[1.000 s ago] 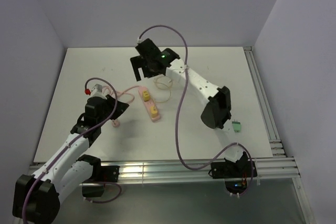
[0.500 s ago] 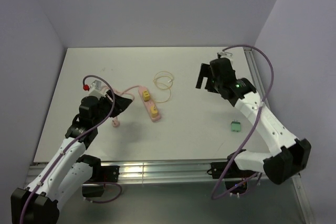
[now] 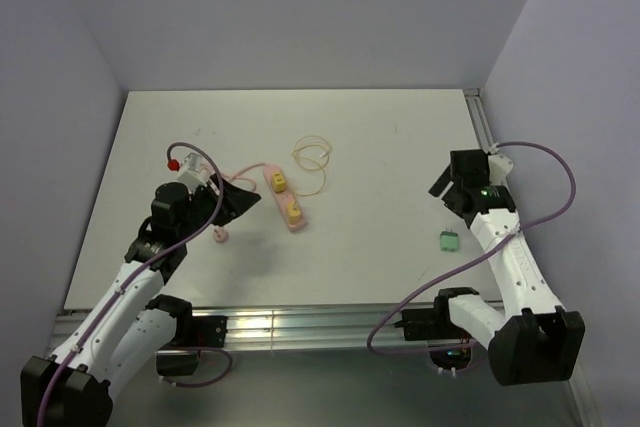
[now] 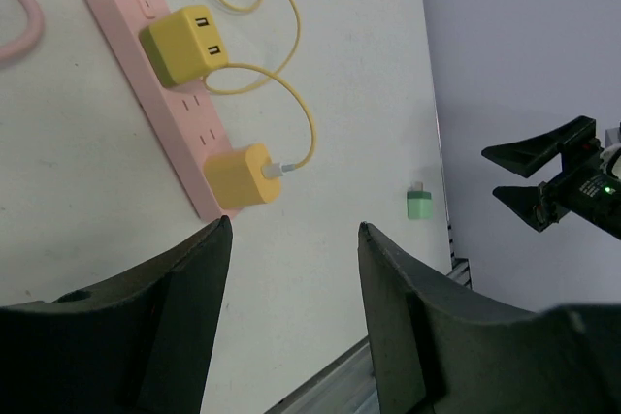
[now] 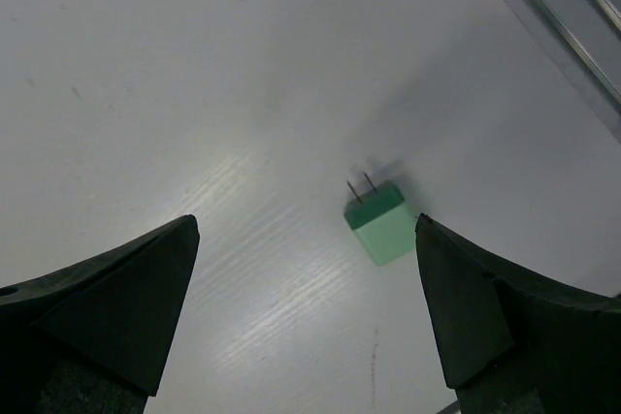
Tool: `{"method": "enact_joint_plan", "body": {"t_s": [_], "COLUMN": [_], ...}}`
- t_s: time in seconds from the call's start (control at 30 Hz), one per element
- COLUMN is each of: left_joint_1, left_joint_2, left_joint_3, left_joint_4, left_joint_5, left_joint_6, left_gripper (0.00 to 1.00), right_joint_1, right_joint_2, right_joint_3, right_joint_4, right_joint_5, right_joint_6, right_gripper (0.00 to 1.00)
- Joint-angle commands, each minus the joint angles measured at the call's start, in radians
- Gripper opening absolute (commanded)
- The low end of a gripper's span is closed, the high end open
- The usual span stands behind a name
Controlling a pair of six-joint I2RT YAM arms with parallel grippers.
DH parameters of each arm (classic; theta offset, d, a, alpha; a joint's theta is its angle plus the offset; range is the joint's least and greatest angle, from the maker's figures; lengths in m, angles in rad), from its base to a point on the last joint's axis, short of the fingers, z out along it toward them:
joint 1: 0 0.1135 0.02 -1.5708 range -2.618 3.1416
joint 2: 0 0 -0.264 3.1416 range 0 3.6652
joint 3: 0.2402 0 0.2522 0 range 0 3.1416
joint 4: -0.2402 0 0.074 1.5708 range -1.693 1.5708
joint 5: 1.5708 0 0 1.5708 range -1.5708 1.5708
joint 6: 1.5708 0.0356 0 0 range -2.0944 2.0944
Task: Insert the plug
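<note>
Your right arm's swung from mid-table out to the right side, so the right gripper (image 5: 306,227) hangs wide open above the green plug (image 5: 381,223) lying loose well apart from the pink power strip (image 4: 191,121), left gripper (image 4: 296,230) parted and empty too, so it looks like the pickup step: lower and pinch the plug's body next.

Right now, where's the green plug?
Top view: green plug lies on the table's right side, near the right pincer, far right of the pink power strip.

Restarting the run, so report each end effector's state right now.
Left end effector: open, holding nothing.
Right end effector: open, holding nothing; the green plug lies loose beneath it.
</note>
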Motion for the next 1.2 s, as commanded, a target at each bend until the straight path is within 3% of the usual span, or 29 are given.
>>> {"method": "enact_joint_plan", "body": {"t_s": [0.0, 0.23, 0.5, 0.9, 1.17], "left_joint_1": [-0.009, -0.011, -0.104, -0.229, -0.27], "left_joint_2": [-0.003, -0.015, -0.058, -0.071, -0.051], "left_joint_3": [0.042, 0.065, 0.094, 0.142, 0.151], "left_joint_4": [0.024, -0.012, -0.066, -0.199, -0.183], "left_joint_5": [0.08, 0.184, 0.177, 0.115, 0.111], "left_joint_6": [0.031, 0.04, 0.051, 0.125, 0.131], "left_gripper": [0.6, 0.6, 0.62, 0.64, 0.67], "right_joint_1": [-0.085, -0.229, -0.238, -0.238, -0.24], "right_joint_2": [-0.056, -0.026, 0.026, 0.108, 0.192], "right_joint_3": [-0.025, -0.119, -0.226, -0.243, -0.226], "right_joint_4": [-0.026, 0.011, 0.051, 0.097, 0.118], "right_joint_5": [0.001, -0.191, -0.245, -0.129, -0.102], "right_joint_6": [0.047, 0.123, 0.283, 0.429, 0.447], "right_gripper": [0.99, 0.93, 0.9, 0.88, 0.84]}}
